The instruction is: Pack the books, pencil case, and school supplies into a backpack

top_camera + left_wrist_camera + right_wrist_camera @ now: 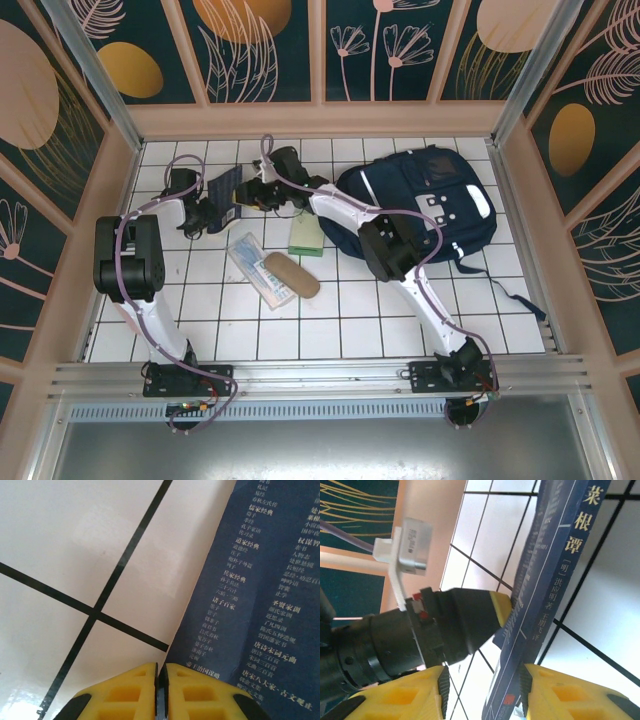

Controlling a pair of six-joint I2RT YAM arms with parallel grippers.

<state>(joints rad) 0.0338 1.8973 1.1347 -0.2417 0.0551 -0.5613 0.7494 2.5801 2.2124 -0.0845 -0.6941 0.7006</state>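
The left gripper [161, 680] is pinching the navy book [260, 605] while the right gripper [482, 690], jaws apart, is straddling it, probably needing to clamp next.

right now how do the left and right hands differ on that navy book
The left hand is shut, its fingers almost touching; the right hand stands open. The left hand pinches a thin edge of the navy book; the right hand only straddles its spine, a gap on one side. Both have yellow fingers and meet the same book.
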